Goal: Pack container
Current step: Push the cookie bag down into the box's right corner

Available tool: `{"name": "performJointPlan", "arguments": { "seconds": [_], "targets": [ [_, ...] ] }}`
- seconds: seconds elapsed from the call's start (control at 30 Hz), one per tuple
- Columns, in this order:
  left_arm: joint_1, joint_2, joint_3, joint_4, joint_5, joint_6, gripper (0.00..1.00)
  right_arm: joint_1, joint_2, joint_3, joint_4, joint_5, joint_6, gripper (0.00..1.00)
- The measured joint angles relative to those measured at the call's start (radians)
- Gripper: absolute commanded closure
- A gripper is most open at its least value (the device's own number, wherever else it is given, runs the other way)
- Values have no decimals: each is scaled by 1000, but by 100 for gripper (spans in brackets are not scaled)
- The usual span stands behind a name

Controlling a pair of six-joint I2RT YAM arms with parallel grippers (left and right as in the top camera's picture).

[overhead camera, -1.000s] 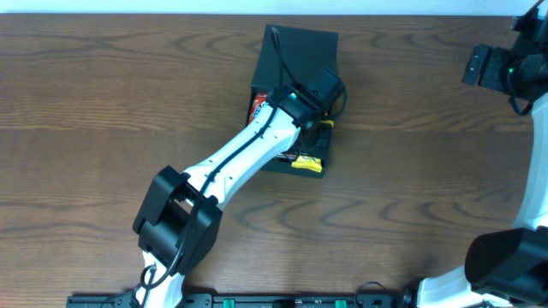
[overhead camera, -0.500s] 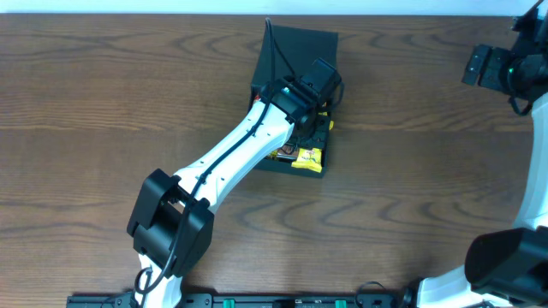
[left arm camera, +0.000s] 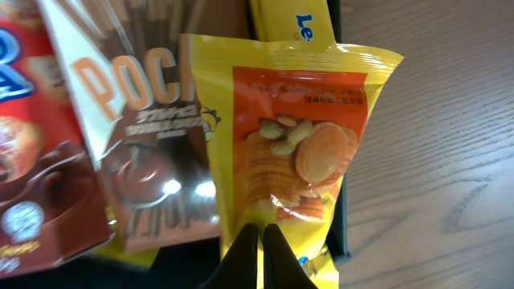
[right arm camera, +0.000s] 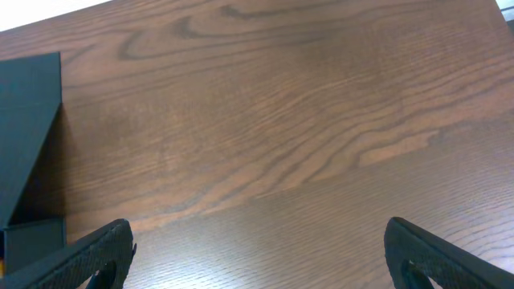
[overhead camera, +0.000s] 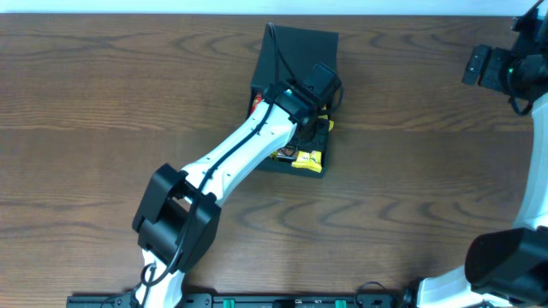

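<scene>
Left pincer (left arm camera: 257,241): fingers shut tip to tip, pressing on a glossy yellow film snack packet printed with round crackers and peanuts (left arm camera: 297,152). It is a push on the face only.

Right pincer (right arm camera: 257,241): fingers spread wide with nothing between them, over bare brown wooden table (right arm camera: 321,120) at the far right.

Matte black rectangular cardboard container (overhead camera: 300,47): middle of the table toward the far edge, flap lid thrown back on the far side. My left arm reaches over it. Inside, beside the yellow packet, are a brown chocolate-stick carton (left arm camera: 144,152) and a red packet (left arm camera: 24,185).

Risks:
- The film may slip from so small a bite.
- The yellow packet overlaps a side wall of the container. If I leave it here, I judge it could perch on the rim or tip out onto the table.
- Crowded contents may keep the lid from closing flat.
</scene>
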State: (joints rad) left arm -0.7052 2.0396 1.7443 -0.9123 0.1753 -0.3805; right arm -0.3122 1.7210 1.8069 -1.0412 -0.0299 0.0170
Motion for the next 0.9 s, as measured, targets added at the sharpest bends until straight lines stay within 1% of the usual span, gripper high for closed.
{"name": "performJointPlan", "arguments": {
  "seconds": [0.17,0.53,0.9],
  "targets": [
    [0,34,0,16,26,13,94,0,0,0,-2,0,0,1],
    [0,42,0,42,65,16,94,0,0,0,-2,0,0,1],
    [0,65,0,53,65,38,94,0,0,0,-10,0,0,1]
  ]
}}
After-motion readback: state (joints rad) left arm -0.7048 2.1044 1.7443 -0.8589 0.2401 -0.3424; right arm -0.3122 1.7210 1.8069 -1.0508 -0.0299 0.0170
